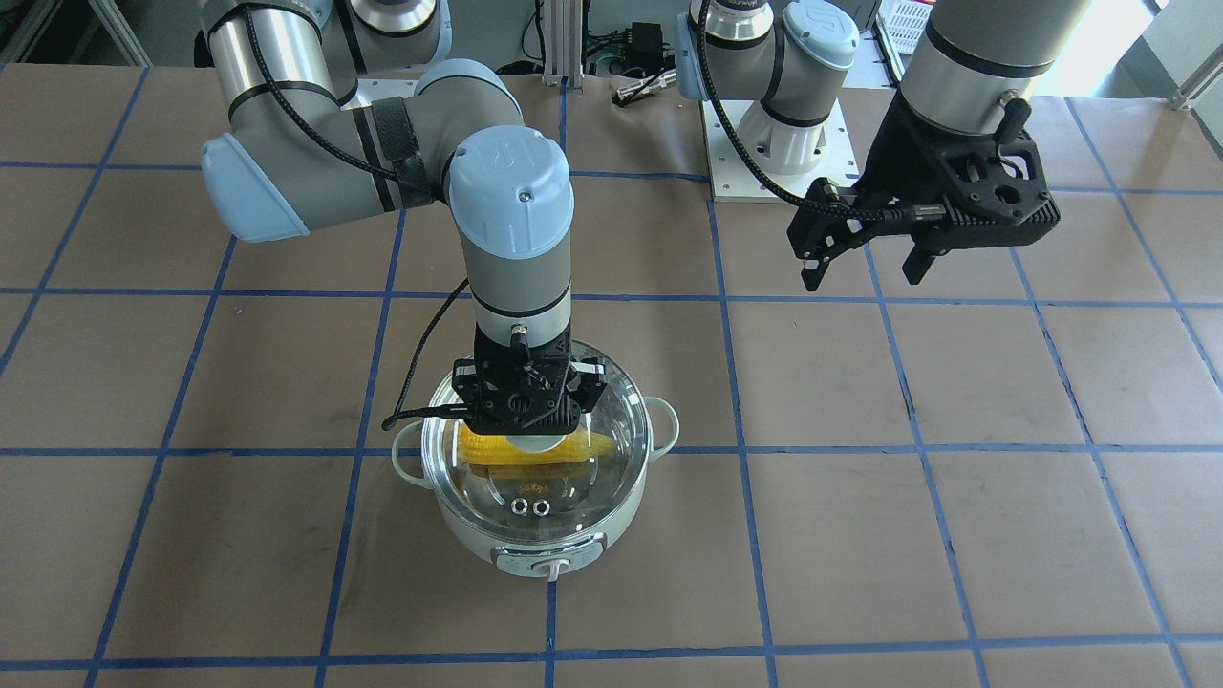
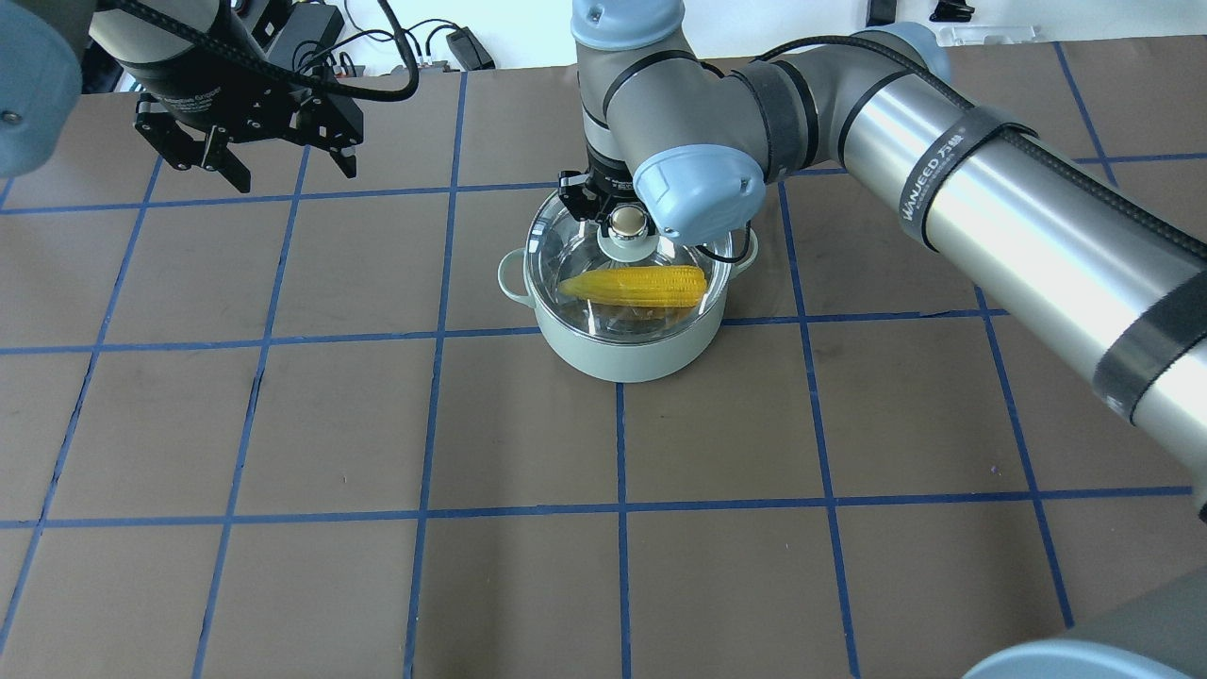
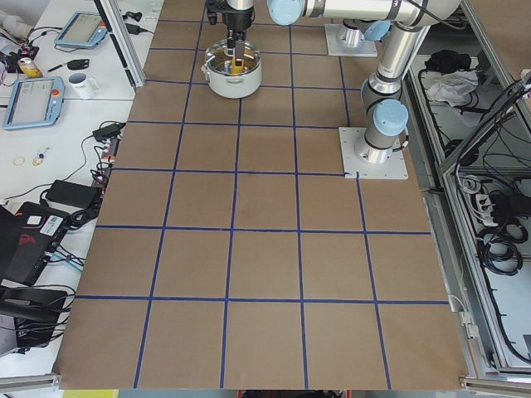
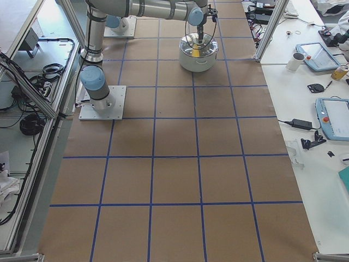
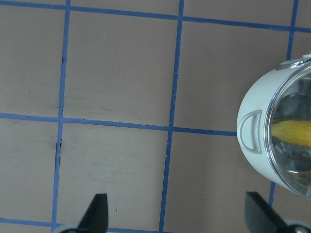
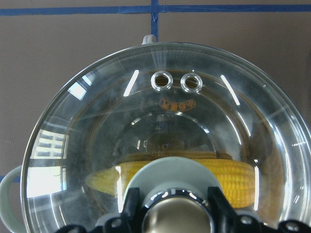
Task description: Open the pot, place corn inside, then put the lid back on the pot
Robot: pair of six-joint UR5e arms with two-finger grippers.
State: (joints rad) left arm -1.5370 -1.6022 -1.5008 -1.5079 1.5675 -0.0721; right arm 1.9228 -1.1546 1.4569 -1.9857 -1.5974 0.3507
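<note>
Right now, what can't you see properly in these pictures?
Lid knob: front-facing view, the right gripper covers it.
Its grip: cut off by right wrist view's bottom edge, so tight or loose, cannot tell.
Corn: cut by left wrist view's right edge.
Pot panel: too small in side views.

Pot (image 5: 257,99) with corn (image 5: 294,132) inside
</note>
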